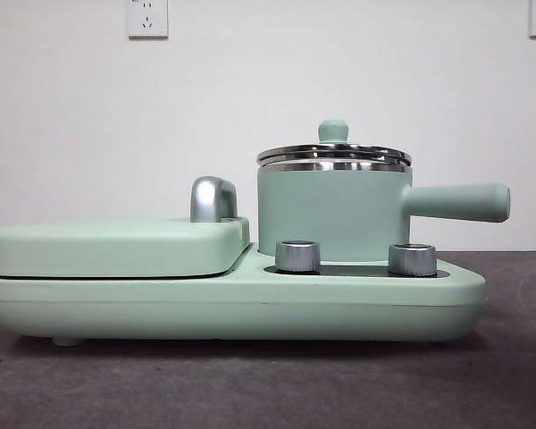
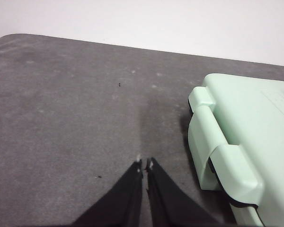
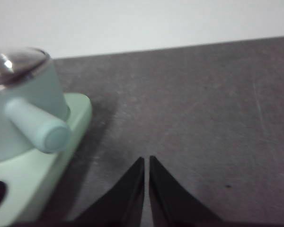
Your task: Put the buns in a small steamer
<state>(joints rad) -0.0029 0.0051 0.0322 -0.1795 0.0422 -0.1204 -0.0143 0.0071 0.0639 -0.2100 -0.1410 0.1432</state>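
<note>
The small steamer (image 1: pixel 332 214) is a mint-green round pot with a steel rim, its glass lid (image 1: pixel 333 154) on and topped by a green knob, its straight handle (image 1: pixel 457 202) pointing sideways. It stands on a mint-green cooker base (image 1: pixel 232 304) behind two chrome dials, beside the flat griddle lid (image 1: pixel 116 246). The left pincer (image 2: pixel 144 164) and right pincer (image 3: pixel 146 161) hang over bare grey bench (image 1: pixel 268 384), each pressed together.

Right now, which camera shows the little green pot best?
The front view: the small steamer stands whole, lid on, handle sideways. The right wrist view catches its handle and only part of its body and lid. The left wrist view misses it.
</note>
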